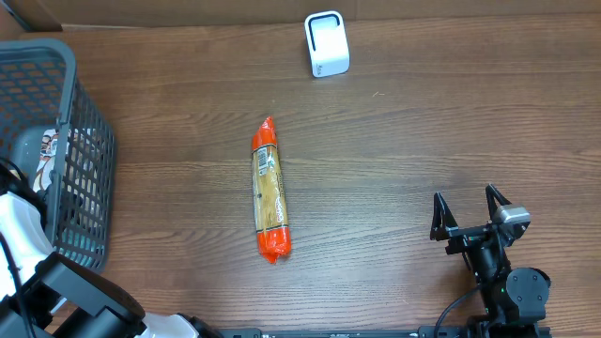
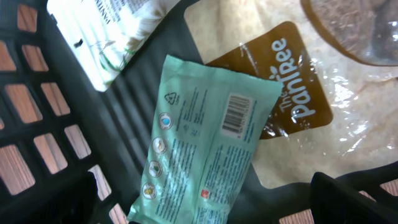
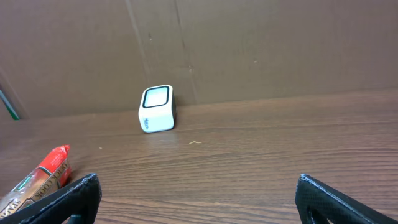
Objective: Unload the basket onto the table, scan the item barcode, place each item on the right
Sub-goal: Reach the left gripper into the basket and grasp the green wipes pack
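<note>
At the table's left edge, the left gripper (image 2: 205,208) hangs over the inside of the grey basket (image 1: 89,160), its jaws spread wide with nothing between them. It is directly above a teal packet (image 2: 205,143) whose barcode (image 2: 238,114) faces up. That packet lies partly across a Pantree bag (image 2: 298,93), with a white packet (image 2: 106,37) near it. The right gripper (image 1: 467,214) is likewise spread and empty, raised at the near right of the table (image 1: 423,122). An orange snack packet (image 1: 269,192) lies flat mid-table, well apart from the white scanner (image 1: 327,44) at the far edge. Which packet is meant for scanning I cannot tell, though the left arm's position favours the teal one. The step in hand looks like the reach before a pick; nothing is gripped yet. The next move calls for closing on the teal packet's edges — not over the barcode — then lifting it clear of the basket wall and turning the code toward the scanner.
</note>
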Robot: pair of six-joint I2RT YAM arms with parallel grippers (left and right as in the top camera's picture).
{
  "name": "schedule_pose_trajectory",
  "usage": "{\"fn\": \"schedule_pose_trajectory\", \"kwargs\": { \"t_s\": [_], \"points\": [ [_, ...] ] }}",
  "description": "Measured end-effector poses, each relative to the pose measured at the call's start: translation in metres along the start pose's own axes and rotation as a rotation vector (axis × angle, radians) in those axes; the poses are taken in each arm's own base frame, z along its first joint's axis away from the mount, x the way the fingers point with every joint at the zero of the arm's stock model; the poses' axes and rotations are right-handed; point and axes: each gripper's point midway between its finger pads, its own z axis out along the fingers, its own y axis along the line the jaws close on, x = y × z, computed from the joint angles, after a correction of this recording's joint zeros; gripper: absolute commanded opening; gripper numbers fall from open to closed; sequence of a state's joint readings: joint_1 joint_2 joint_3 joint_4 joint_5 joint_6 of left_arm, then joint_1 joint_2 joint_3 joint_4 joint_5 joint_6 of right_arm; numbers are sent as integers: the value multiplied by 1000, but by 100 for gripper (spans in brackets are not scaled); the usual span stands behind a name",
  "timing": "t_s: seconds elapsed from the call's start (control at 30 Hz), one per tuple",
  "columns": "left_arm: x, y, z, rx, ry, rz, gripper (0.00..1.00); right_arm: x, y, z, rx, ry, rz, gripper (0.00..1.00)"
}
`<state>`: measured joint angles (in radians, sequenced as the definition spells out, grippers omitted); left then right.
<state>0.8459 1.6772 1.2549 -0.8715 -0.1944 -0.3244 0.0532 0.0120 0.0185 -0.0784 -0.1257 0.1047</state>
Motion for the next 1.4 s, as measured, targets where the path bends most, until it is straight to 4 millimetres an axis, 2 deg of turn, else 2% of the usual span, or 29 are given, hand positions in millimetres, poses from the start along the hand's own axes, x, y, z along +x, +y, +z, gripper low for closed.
{"fn": "schedule_pose_trajectory", "kwargs": {
  "t_s": [0.1, 0.23, 0.3, 0.37, 0.47, 0.73, 0.83, 1.03, 1.1, 1.17, 1.2, 1.4],
  "points": [
    [-5, -3, 9, 0, -6, 17, 97, 0, 0, 0, 0, 0, -1, 100],
    [20, -2, 46, -40, 115, 62, 90, 0, 0, 0, 0, 0, 0, 100],
    [25, -2, 53, -48, 139, 69, 89, 0, 0, 0, 0, 0, 0, 100],
    [25, -2, 54, -46, 142, 69, 87, 0, 0, 0, 0, 0, 0, 100],
    [26, -4, 54, -36, 145, 69, 80, 0, 0, 0, 0, 0, 0, 100],
    [28, -5, 54, -29, 153, 68, 80, 0, 0, 0, 0, 0, 0, 100],
    [28, -5, 54, -29, 152, 67, 73, 0, 0, 0, 0, 0, 0, 100],
    [25, -5, 54, -27, 141, 66, 67, 0, 0, 0, 0, 0, -1, 100],
    [24, -5, 55, -29, 136, 64, 52, 0, 0, 0, 0, 0, -1, 100],
    [25, -4, 56, -34, 135, 63, 15, 0, 0, 0, 0, 0, 0, 100],
    [25, -3, 56, -38, 135, 69, 5, 0, 0, 0, 0, 0, 0, 100],
    [22, -1, 51, -52, 127, 71, 4, 0, 0, 0, 0, 0, 0, 100]
  ]
}}
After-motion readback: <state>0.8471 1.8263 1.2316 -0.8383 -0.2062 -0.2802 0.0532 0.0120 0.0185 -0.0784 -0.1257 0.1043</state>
